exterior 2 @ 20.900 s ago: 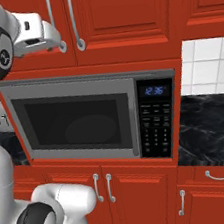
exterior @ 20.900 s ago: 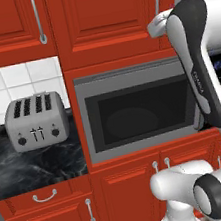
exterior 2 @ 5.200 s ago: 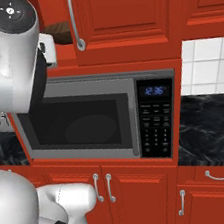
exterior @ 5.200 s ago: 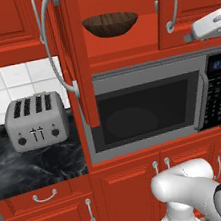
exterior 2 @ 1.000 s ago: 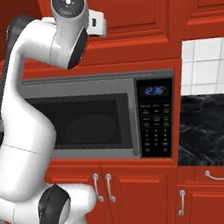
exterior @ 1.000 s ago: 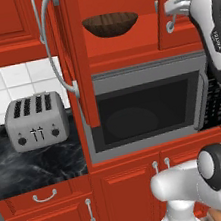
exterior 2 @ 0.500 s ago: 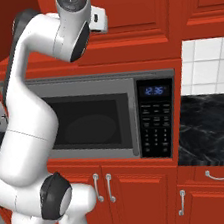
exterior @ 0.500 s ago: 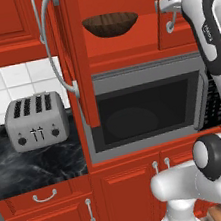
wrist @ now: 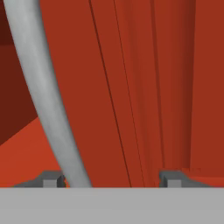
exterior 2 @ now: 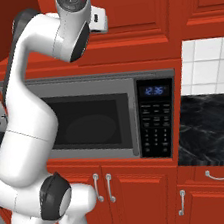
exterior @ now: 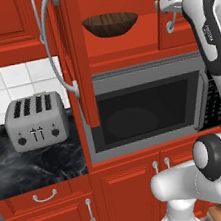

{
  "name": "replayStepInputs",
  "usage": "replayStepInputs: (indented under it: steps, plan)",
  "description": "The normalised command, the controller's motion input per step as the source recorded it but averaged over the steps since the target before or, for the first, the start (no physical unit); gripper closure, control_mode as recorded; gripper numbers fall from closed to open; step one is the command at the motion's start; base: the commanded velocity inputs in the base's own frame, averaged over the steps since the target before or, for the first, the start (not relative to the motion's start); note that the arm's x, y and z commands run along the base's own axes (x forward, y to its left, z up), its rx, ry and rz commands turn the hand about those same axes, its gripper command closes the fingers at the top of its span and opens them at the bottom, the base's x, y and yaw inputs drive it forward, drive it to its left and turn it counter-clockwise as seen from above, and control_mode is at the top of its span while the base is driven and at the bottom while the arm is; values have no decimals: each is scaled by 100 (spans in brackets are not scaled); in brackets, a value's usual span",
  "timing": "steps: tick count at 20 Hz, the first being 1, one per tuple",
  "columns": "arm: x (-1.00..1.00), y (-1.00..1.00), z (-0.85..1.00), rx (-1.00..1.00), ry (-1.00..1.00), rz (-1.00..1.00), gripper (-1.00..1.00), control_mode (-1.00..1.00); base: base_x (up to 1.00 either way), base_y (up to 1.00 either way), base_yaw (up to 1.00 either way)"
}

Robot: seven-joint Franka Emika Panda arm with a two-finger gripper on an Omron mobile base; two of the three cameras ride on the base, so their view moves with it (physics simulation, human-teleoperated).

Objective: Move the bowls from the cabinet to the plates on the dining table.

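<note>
Hand view footage showed the fingers [wrist: 113, 179] spread apart at the front of the red cabinet [wrist: 144, 87], with the curved silver bar handle [wrist: 41, 92] passing between them, just inside the left fingertip [wrist: 51, 179]. The right fingertip [wrist: 173, 179] was seen well clear of the bar, against the panelled door face. Whether the left fingertip was touching the handle could not be told; nothing was clamped.

From the left base view, the hand was pictured raised to the right-hand cabinet door, at its silver handle [exterior: 171, 9]. The left-hand door [exterior: 74, 62] was shown swung open, and a wide dark brown wood-grain bowl [exterior: 110, 24] was seen upright on the red shelf inside, to the left of the fingers and well apart from them. Below the fingers a microwave [exterior: 148, 109] was set under the cabinet. A silver toaster [exterior: 36, 126] was seen on the black marble surface [exterior: 36, 170], lower down and far to their left.
</note>
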Motion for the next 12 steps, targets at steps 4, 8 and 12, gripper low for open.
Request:
replayStepInputs:
  steps: [4,8,12]
  plan:
    - [0,0,0,0,0,0,100,-100,0,0,0]
    - [0,0,0,0,0,0,100,-100,0,0,0]
    - [0,0,0,0,0,0,100,-100,0,0,0]
